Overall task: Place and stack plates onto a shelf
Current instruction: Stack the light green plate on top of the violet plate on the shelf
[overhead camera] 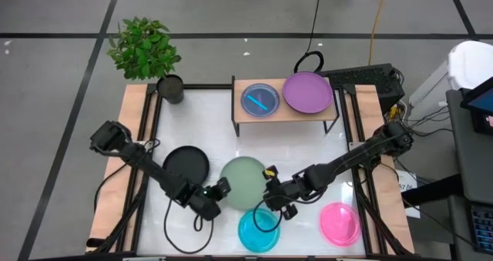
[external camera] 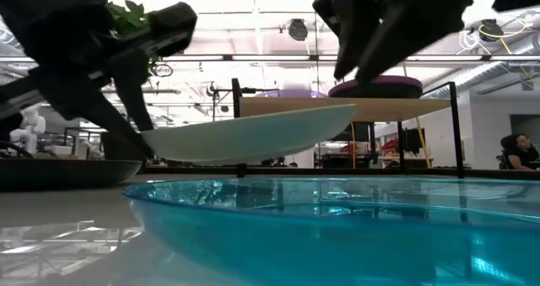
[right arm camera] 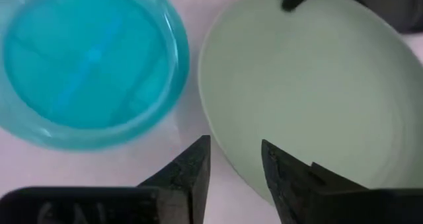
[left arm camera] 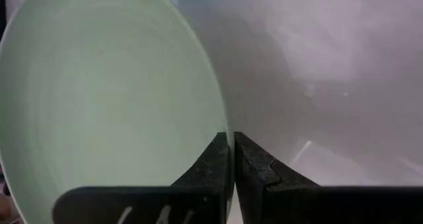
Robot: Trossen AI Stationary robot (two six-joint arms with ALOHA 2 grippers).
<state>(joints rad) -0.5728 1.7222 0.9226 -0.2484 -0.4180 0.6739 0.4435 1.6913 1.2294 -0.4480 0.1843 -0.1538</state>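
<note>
The cyan plate (external camera: 354, 227) fills the low view's foreground, seemingly hiding the table beyond.

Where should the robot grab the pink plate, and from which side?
Best on its thin rim, I think. The pink plate lies flat on the table, so fingers can only pinch its raised edge from above. The open right gripper hovers nearest, so the plate's left edge, facing it, looks easiest.

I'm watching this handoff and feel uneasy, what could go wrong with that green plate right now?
The left gripper pinches only the thin rim of the sage green plate, which the low view shows lifted off the table, so it could tilt or slip. The right gripper, open at the opposite rim, could knock it loose while closing. A drop might land on the cyan plate close beside it.
</note>
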